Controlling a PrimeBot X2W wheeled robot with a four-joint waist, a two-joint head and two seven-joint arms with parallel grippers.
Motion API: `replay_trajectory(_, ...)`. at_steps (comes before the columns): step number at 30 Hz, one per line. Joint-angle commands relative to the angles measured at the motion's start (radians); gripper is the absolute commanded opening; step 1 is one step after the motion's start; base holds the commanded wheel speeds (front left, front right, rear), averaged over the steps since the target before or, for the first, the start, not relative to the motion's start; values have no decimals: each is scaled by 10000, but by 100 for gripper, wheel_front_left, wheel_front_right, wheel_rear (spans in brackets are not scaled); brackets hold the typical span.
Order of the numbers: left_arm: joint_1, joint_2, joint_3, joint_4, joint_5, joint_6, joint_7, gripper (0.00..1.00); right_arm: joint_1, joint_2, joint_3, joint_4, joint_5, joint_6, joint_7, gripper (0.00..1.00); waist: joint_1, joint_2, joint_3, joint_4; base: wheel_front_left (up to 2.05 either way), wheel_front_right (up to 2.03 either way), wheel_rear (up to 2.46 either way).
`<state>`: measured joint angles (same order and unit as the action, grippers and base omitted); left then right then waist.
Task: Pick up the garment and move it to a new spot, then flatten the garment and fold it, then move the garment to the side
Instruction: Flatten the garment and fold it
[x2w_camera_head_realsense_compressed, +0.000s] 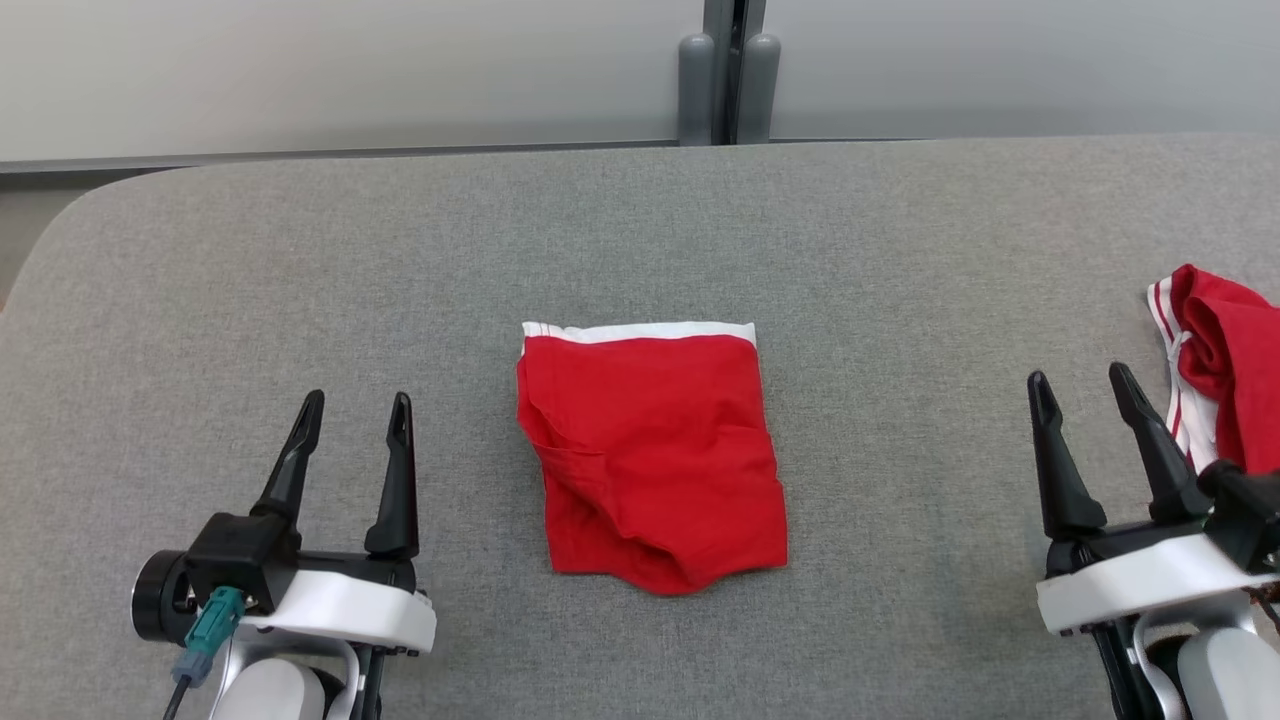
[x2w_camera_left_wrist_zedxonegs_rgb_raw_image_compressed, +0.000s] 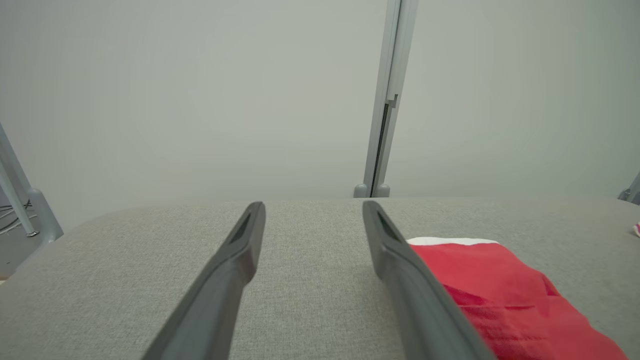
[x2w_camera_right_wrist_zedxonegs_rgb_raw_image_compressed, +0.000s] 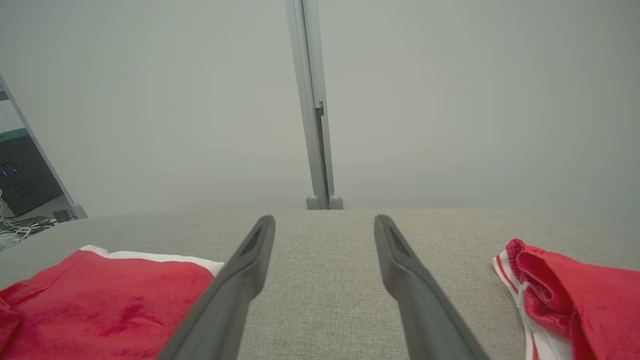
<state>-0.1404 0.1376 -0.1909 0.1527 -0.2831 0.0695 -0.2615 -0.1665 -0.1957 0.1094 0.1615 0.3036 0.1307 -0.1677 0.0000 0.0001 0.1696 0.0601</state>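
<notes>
The folded garment (x2w_camera_head_realsense_compressed: 650, 455) lies between the left gripper (x2w_camera_head_realsense_compressed: 358, 397) and right gripper (x2w_camera_head_realsense_compressed: 1080, 373), nearer the left; both sets of fingers (x2w_camera_head_realsense_compressed: 397, 480) are spread wide and empty.

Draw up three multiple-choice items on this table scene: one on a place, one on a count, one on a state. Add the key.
1. Where on the table does the folded garment lie?
A. far left edge
B. the middle
C. a far corner

2. How many red garments are on the table?
A. one
B. two
C. four

3. The striped garment at the right edge is:
A. bunched up
B. spread flat
C. on a hanger

Key:
1 B: bare grey cloth shows all round it.
2 B: the folded one plus the striped one.
3 A: its cloth humps up in deep creases.
</notes>
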Motion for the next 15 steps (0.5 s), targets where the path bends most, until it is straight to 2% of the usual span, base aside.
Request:
replay_trajectory(1,162,83,53,-56,24,71,-25,100,296,17,-125,-246,-144,0,168,100,0,-1,-127,-90,0,0,0)
replay_trajectory(8,637,209,-25,-299,-1,179,180,100,1396,171,-576,-1219,-374,0,842,100,0,-1,-440,-154,0,0,0)
replay_trajectory(15,770,261,-118,-503,-24,235,320,100,1720,330,-790,-1736,-477,0,1151,100,0,-1,-451,-138,0,0,0)
